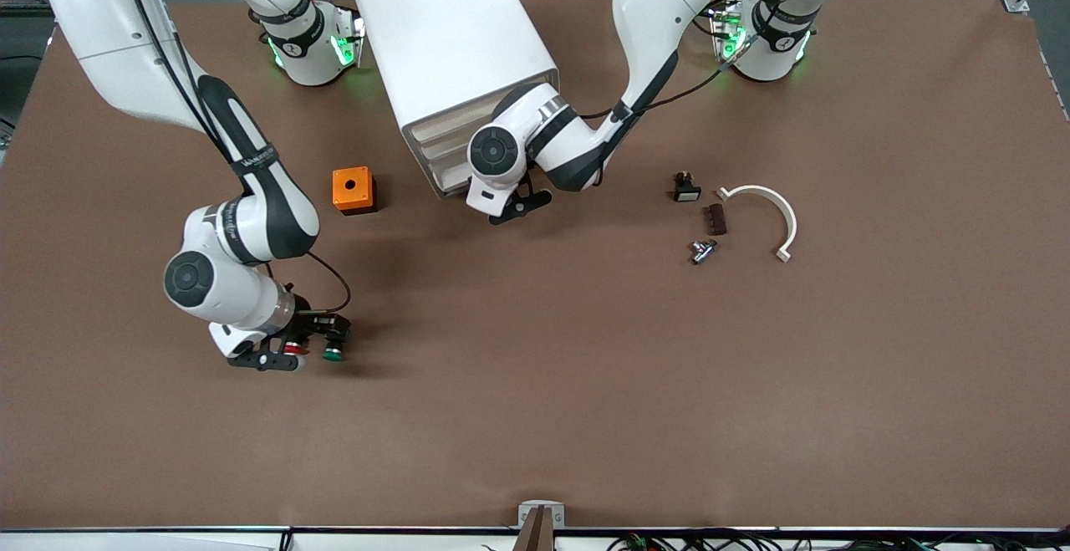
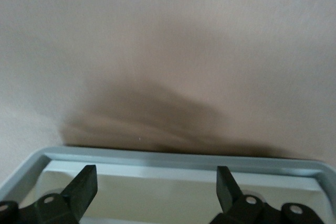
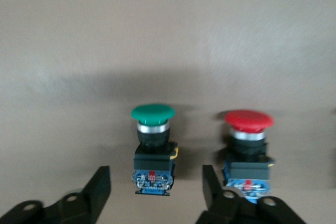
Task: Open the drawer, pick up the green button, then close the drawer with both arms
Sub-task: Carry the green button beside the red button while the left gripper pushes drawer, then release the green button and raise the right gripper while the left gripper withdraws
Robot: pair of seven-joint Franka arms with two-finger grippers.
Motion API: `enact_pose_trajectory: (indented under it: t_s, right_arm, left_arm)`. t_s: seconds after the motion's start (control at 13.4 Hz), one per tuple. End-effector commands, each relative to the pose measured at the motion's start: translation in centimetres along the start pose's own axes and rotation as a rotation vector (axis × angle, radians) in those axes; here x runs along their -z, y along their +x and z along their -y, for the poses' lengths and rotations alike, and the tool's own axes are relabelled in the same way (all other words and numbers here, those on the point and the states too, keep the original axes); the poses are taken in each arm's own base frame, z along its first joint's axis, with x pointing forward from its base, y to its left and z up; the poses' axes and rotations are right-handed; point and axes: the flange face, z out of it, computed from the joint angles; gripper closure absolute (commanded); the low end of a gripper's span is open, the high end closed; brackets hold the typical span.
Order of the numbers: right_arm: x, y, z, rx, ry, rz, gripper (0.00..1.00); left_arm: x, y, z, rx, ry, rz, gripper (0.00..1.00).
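The green-capped button (image 3: pixel 152 148) rests on the brown table between the fingers of my right gripper (image 3: pixel 156 176). That gripper is open and its fingertips (image 3: pixel 102 179) stand clear of the black-and-blue body. In the front view the button (image 1: pixel 333 354) lies at the right arm's end of the table, with the right gripper (image 1: pixel 328 339) low over it. My left gripper (image 1: pixel 518 204) is at the front of the white cabinet (image 1: pixel 456 41). It is open, and the drawer's pale rim (image 2: pixel 173 157) and cream face show between its fingertips (image 2: pixel 84 179). How far out the drawer stands I cannot tell.
A red-capped button (image 3: pixel 248 148) lies right beside the green one. An orange box (image 1: pixel 354 191) stands near the cabinet. Toward the left arm's end lie a small black switch (image 1: pixel 685 188), a brown block (image 1: pixel 716 219), a metal part (image 1: pixel 702 251) and a white curved bracket (image 1: pixel 765 208).
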Motion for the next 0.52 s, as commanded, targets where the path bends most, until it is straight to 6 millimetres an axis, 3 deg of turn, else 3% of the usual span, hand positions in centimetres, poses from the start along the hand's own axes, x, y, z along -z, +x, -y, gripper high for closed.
enact_pose_trajectory:
  t_s: [0.0,0.22,0.37,0.45]
  right_arm:
    - [8.1,0.5,-1.5,-0.006,-0.055,0.007,0.00]
    - [16.7,-0.1,-2.9,0.006,-0.076,-0.066,0.00]
    - [20.9,-1.1,-4.2,0.041,-0.097,-0.069,0.00]
    - [24.1,-2.3,-4.3,0.051,-0.107,-0.077,0.00]
  left_arm:
    - [-0.7,-2.4,0.0,0.023,0.010,0.042,0.00]
    - [-1.2,-2.8,0.1,0.024,0.016,0.054,0.00]
    - [0.1,-1.9,0.5,0.038,0.029,0.060,0.00]
    - [1.5,-0.5,1.0,0.056,0.030,0.056,0.00]
